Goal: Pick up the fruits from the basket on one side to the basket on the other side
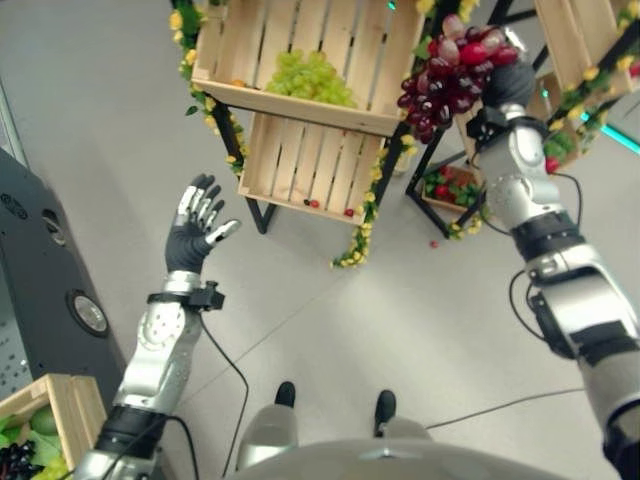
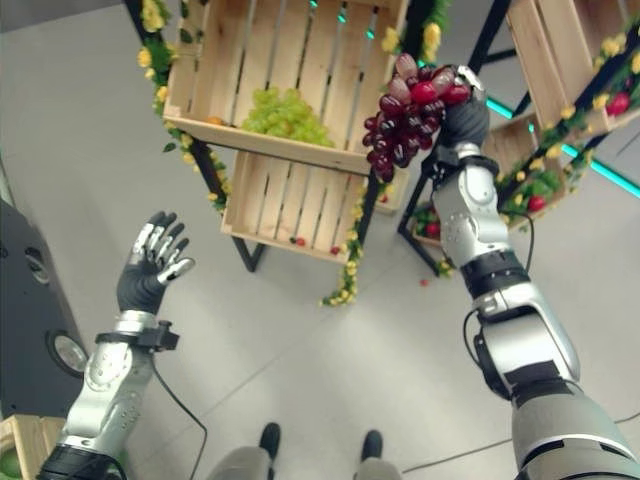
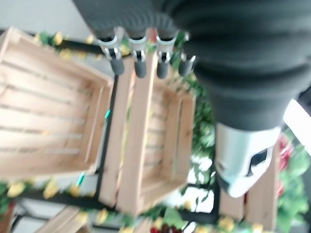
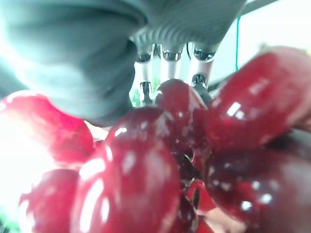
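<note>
Red grapes [image 1: 452, 75] hang in the right hand [image 1: 512, 82], fingers curled round the bunch, raised beside the upper crate's [image 1: 300, 105] right corner, where green grapes [image 1: 310, 78] lie. The left hand [image 1: 197, 232] hovers with fingers spread wide, holding nothing. In the right wrist view, the red grapes press against the fingers [image 4: 171, 58].

One bunch of red grapes [image 1: 448, 75], gripped in the right hand [image 1: 510, 82]; one bunch of green grapes [image 1: 308, 78] beside it; two stacked wooden crates [image 1: 300, 60]; one open left hand [image 1: 196, 232].
</note>
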Tool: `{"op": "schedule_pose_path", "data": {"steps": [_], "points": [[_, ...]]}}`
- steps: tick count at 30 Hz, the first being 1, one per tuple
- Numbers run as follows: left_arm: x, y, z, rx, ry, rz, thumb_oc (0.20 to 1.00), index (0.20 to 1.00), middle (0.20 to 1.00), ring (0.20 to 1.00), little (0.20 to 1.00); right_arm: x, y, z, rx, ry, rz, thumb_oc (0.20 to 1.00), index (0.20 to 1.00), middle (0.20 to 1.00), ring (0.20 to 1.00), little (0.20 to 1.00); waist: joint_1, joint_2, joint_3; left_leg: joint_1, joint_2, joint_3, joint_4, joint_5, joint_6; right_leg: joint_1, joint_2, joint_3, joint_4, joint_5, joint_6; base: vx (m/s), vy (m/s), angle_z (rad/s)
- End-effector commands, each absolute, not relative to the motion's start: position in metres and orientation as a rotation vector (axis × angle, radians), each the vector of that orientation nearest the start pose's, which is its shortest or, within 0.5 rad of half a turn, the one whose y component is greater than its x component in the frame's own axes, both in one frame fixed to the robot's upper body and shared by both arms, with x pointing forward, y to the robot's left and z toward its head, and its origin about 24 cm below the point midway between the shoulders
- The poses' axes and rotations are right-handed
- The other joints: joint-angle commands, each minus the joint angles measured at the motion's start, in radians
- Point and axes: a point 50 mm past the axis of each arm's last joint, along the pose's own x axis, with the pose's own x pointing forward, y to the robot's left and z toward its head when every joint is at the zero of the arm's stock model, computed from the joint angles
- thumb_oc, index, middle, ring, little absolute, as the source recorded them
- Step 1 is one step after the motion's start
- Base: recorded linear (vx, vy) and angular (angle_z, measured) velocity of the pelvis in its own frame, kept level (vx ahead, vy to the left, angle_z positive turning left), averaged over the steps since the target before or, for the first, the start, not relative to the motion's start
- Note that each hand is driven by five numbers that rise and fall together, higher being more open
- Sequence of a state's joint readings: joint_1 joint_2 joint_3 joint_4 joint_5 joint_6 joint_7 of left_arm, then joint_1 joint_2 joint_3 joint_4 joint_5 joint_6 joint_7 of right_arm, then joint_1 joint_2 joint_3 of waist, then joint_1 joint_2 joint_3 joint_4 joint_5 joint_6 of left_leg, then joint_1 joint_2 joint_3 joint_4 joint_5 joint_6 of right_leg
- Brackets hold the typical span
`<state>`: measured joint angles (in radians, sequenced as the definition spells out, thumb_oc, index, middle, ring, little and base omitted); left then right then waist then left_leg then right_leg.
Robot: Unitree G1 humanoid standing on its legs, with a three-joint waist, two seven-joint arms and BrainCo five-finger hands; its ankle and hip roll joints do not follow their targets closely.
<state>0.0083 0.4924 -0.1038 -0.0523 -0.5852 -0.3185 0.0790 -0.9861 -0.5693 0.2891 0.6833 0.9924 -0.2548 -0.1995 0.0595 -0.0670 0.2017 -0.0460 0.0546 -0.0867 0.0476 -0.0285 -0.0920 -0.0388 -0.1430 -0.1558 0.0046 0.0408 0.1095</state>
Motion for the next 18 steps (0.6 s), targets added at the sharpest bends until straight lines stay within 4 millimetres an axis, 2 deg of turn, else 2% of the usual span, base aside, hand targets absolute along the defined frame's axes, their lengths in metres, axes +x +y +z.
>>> {"op": "schedule_pose_path", "data": {"steps": [1,2,3,4,5,7,9,10,11,12,13,14,15,16,17,18], "points": [[0.248,0.215,0.124,-0.157,-0.453,-0.074,1.0,1.0,1.0,1.0,1.0,0.38,-0.215,0.314,0.332,-0.685,-0.051,0.2,0.2,0.2,0.2,0.2,0.003,-0.048,-0.066,0.07,-0.033,-0.004,0.047,-0.127,0.013,-0.127,-0.082,0.051,0.028,0.113,0.099,0.26,-0.215,0.0],[0.249,0.213,0.123,-0.164,-0.442,-0.083,1.0,1.0,1.0,1.0,1.0,0.379,-0.215,0.317,0.317,-0.695,-0.044,0.2,0.2,0.2,0.2,0.2,0.0,-0.048,-0.079,0.085,-0.007,-0.019,0.056,-0.141,-0.003,-0.129,-0.067,0.05,0.048,0.089,0.088,0.26,-0.221,0.04],[0.249,0.213,0.123,-0.165,-0.442,-0.083,1.0,1.0,1.0,1.0,1.0,0.379,-0.215,0.317,0.317,-0.695,-0.043,0.2,0.2,0.2,0.2,0.2,-0.002,-0.045,-0.08,0.085,-0.004,-0.021,0.056,-0.143,-0.004,-0.128,-0.064,0.047,0.051,0.086,0.086,0.37,-0.345,0.07],[0.248,0.213,0.122,-0.155,-0.432,-0.09,1.0,1.0,1.0,1.0,1.0,0.377,-0.217,0.317,0.304,-0.702,-0.041,0.2,0.2,0.2,0.2,0.2,-0.008,-0.04,-0.093,0.099,0.037,-0.032,0.068,-0.147,-0.023,-0.122,-0.04,0.03,0.075,0.042,0.066,0.27,-0.296,0.1],[0.247,0.213,0.12,-0.158,-0.426,-0.089,1.0,1.0,1.0,1.0,1.0,0.376,-0.215,0.318,0.304,-0.709,-0.036,0.2,0.2,0.2,0.2,0.2,-0.011,-0.037,-0.097,0.101,0.059,-0.04,0.082,-0.146,-0.033,-0.116,-0.021,0.02,0.084,0.023,0.054,0.32,-0.381,0.17],[0.246,0.213,0.119,-0.16,-0.42,-0.086,1.0,1.0,1.0,1.0,1.0,0.375,-0.211,0.321,0.323,-0.723,-0.015,0.2,0.2,0.2,0.2,0.2,-0.005,-0.033,-0.097,0.09,0.077,-0.056,0.135,-0.102,-0.046,-0.097,0.009,0.007,0.084,0.007,0.038,0.18,-0.292,0.23],[0.247,0.213,0.119,-0.182,-0.422,-0.076,1.0,1.0,1.0,1.0,1.0,0.372,-0.208,0.326,0.308,-0.746,0.002,0.2,0.2,0.2,0.2,0.2,0.002,-0.033,-0.084,0.061,0.077,-0.067,0.209,-0.048,-0.051,-0.084,0.028,0.001,0.082,-0.008,0.023,0.1,-0.246,0.07],[0.247,0.211,0.118,-0.2,-0.415,-0.074,1.0,1.0,1.0,1.0,1.0,0.371,-0.207,0.328,0.31,-0.755,0.003,0.2,0.2,0.2,0.2,0.2,0.006,-0.033,-0.078,0.044,0.077,-0.053,0.199,-0.039,-0.049,-0.074,0.033,-0.005,0.077,-0.021,0.019,0.05,-0.15,0.07],[0.247,0.211,0.118,-0.2,-0.415,-0.074,1.0,1.0,1.0,1.0,1.0,0.371,-0.208,0.328,0.309,-0.755,0.003,0.2,0.2,0.2,0.2,0.2,0.006,-0.033,-0.078,0.045,0.077,-0.053,0.198,-0.038,-0.049,-0.074,0.033,-0.005,0.077,-0.022,0.019,0.07,-0.151,0.1],[0.247,0.208,0.114,-0.212,-0.397,-0.078,1.0,1.0,1.0,1.0,1.0,0.37,-0.208,0.331,0.313,-0.767,0.003,0.2,0.2,0.2,0.2,0.2,0.016,-0.037,-0.068,-0.002,0.05,-0.036,0.145,-0.049,-0.042,-0.052,0.039,-0.009,0.067,-0.037,0.015,0.05,-0.079,0.05],[0.247,0.208,0.114,-0.212,-0.396,-0.079,1.0,1.0,1.0,1.0,1.0,0.37,-0.208,0.33,0.313,-0.766,0.003,0.2,0.2,0.2,0.2,0.2,0.016,-0.037,-0.069,0.0,0.049,-0.036,0.143,-0.049,-0.042,-0.051,0.038,-0.009,0.066,-0.038,0.016,0.11,-0.121,0.1],[0.248,0.204,0.113,-0.214,-0.393,-0.089,1.0,1.0,1.0,1.0,1.0,0.367,-0.211,0.331,0.329,-0.781,-0.004,0.2,0.2,0.2,0.2,0.2,0.022,-0.035,-0.061,-0.079,0.017,-0.008,0.113,-0.005,-0.04,-0.028,0.041,-0.008,0.054,-0.041,0.013,0.11,-0.063,0.17],[0.25,0.203,0.113,-0.21,-0.393,-0.081,1.0,1.0,1.0,1.0,1.0,0.365,-0.211,0.328,0.354,-0.797,-0.009,0.2,0.2,0.2,0.2,0.2,0.021,-0.034,-0.054,-0.129,0.024,0.036,0.118,0.032,-0.045,-0.015,0.04,-0.01,0.051,-0.043,0.011,0.13,-0.075,0.29],[0.251,0.203,0.114,-0.208,-0.396,-0.092,1.0,1.0,1.0,1.0,1.0,0.365,-0.207,0.325,0.366,-0.79,0.016,0.2,0.2,0.2,0.2,0.2,0.024,-0.033,-0.058,-0.11,0.026,0.039,0.113,0.02,-0.044,-0.017,0.048,-0.008,0.057,-0.048,0.009,0.09,-0.054,0.24],[0.252,0.203,0.114,-0.199,-0.391,-0.093,1.0,1.0,1.0,1.0,1.0,0.365,-0.202,0.322,0.385,-0.786,0.027,0.2,0.2,0.2,0.2,0.2,0.029,-0.031,-0.056,-0.1,0.032,0.043,0.105,0.029,-0.045,-0.011,0.054,-0.01,0.06,-0.051,0.004,0.09,-0.028,0.16],[0.251,0.203,0.114,-0.205,-0.393,-0.087,1.0,1.0,1.0,1.0,1.0,0.365,-0.191,0.322,0.39,-0.79,0.062,0.2,0.2,0.2,0.2,0.2,0.036,-0.029,-0.059,-0.085,0.025,0.026,0.087,0.024,-0.038,-0.01,0.061,-0.005,0.061,-0.055,0.001,0.08,-0.014,0.03]]}}
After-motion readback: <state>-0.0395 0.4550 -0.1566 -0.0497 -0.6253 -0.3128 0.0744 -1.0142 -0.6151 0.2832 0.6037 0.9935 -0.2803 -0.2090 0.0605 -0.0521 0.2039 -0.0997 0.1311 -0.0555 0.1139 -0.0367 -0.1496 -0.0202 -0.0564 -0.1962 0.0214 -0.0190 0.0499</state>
